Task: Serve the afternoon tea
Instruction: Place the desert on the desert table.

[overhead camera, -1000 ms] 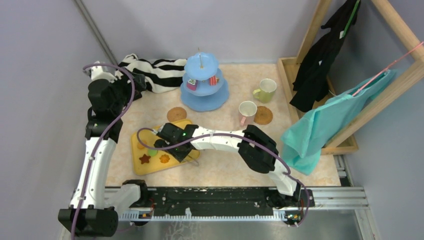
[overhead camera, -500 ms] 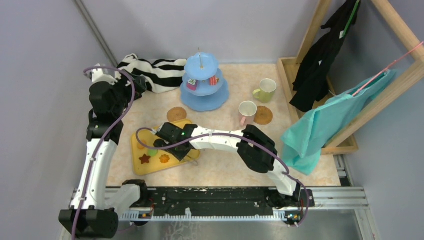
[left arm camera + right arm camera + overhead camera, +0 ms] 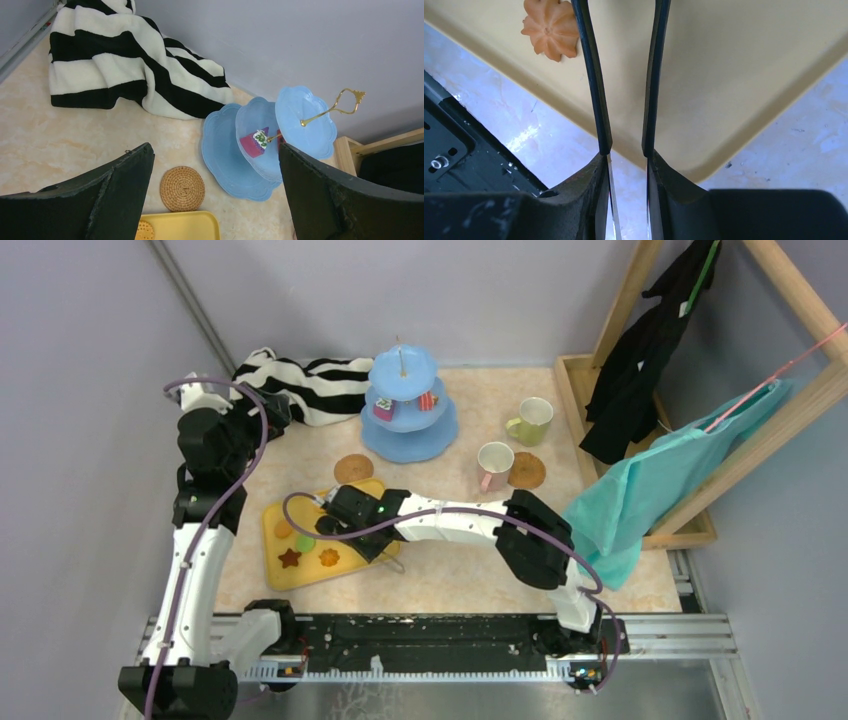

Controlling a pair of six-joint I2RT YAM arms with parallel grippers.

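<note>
We record: left gripper [image 3: 215, 150], jaws released wide. Right gripper [image 3: 622, 45], jaws narrowly parted over the yellow plastic tray [image 3: 734, 75]; grasp, we cannot tell. Orange flower-shaped toy cookie [image 3: 550, 29] on tray; light-blue three-tier stand [image 3: 410, 448] farther back on the surface.

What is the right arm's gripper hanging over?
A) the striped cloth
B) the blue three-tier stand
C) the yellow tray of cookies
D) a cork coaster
C: the right gripper is over the yellow tray, and its wrist camera shows the tray and an orange cookie right below its fingers.
</note>
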